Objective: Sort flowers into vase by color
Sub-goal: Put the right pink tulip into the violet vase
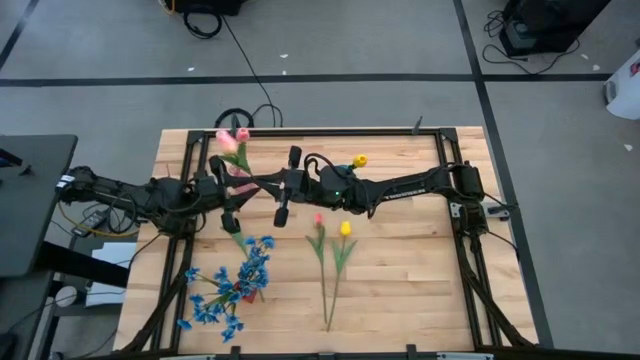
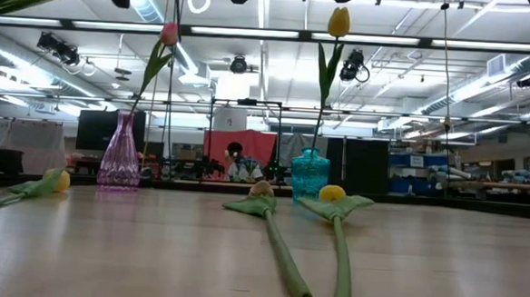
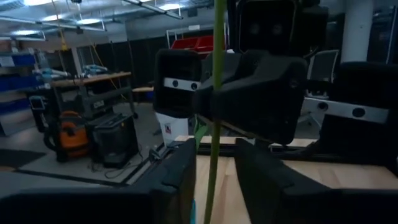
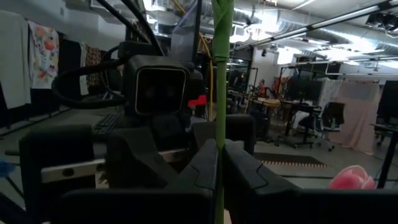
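Observation:
Above the table's far middle my two grippers face each other around one upright green stem (image 4: 219, 93). My right gripper (image 4: 219, 163) is shut on it. My left gripper (image 3: 214, 180) is open, one finger on each side of the stem (image 3: 213, 124), apart from it. In the high view the stem leads toward a pink tulip head (image 1: 226, 140). A pink vase (image 2: 119, 164) holds a pink tulip (image 2: 168, 32). A teal vase (image 2: 309, 174) holds a yellow tulip (image 2: 339, 20). My right gripper pinches the green stem (image 4: 219, 140) between its two fingers, partway along its length. The fingers come about level from the table's right and lie across the stem. The stem stands upright in the hold, clear of the table, and runs on above and below the fingers.
A pink tulip (image 1: 318, 218) and a yellow tulip (image 1: 345, 228) lie on the wooden table, stems toward the near edge. Blue sprays (image 1: 235, 285) lie near left. Another yellow flower (image 2: 59, 180) lies at the left. A black frame (image 1: 450, 170) borders the table.

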